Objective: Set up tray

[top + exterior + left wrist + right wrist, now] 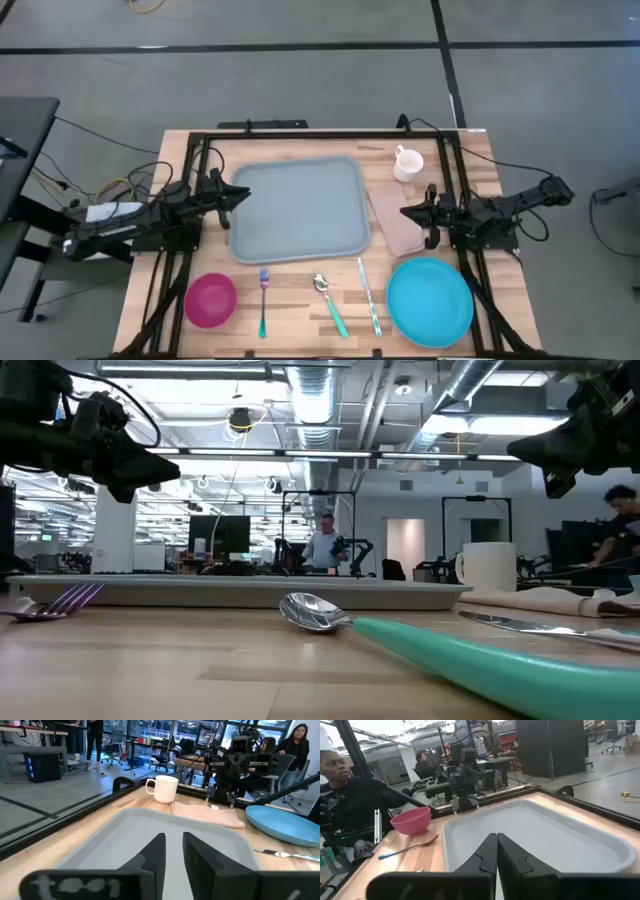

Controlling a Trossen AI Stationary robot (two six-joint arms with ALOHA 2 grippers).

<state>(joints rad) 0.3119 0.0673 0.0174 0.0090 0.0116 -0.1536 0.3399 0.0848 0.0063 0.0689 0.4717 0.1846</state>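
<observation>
The grey-blue tray (298,208) lies flat in the middle of the wooden table and holds nothing; it also fills the left wrist view (150,830) and the right wrist view (550,835). My left gripper (245,195) hovers over the tray's left rim, fingers pointing right, open by a narrow gap (173,851). My right gripper (405,212) hovers above the beige napkin (395,222) just off the tray's right rim, pointing left, fingers shut (496,851). In the low view both arms are raised well above the table.
A white mug (407,163) stands beyond the napkin. Along the near edge lie a pink bowl (210,299), a fork (264,300), a teal-handled spoon (330,300), a knife (368,295) and a round blue plate (430,300). A black frame borders the table. People are in the room behind.
</observation>
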